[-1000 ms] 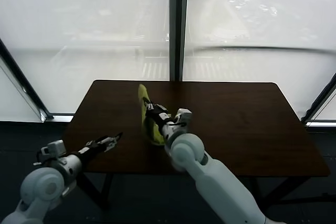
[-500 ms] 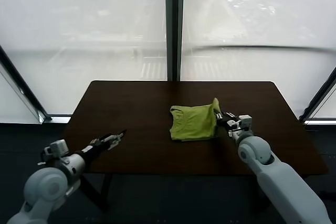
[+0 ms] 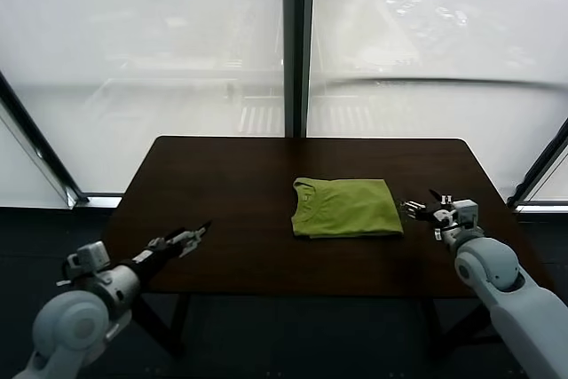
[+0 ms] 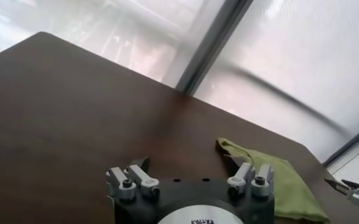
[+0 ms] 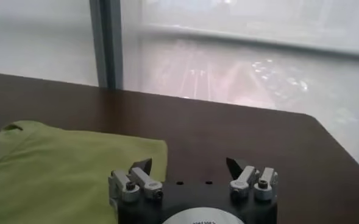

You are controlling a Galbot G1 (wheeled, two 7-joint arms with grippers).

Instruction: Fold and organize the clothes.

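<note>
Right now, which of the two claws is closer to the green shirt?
The right gripper, open just beside the folded T-shirt. The left gripper hangs open farther off, over the table near its front left edge.

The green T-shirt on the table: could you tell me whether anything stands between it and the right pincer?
Nothing visible does. The folded T-shirt lies flat on the table, and the right pincer, open, sits just off its right edge with only bare tabletop between. The left pincer hovers open near the table's front left, well clear.
</note>
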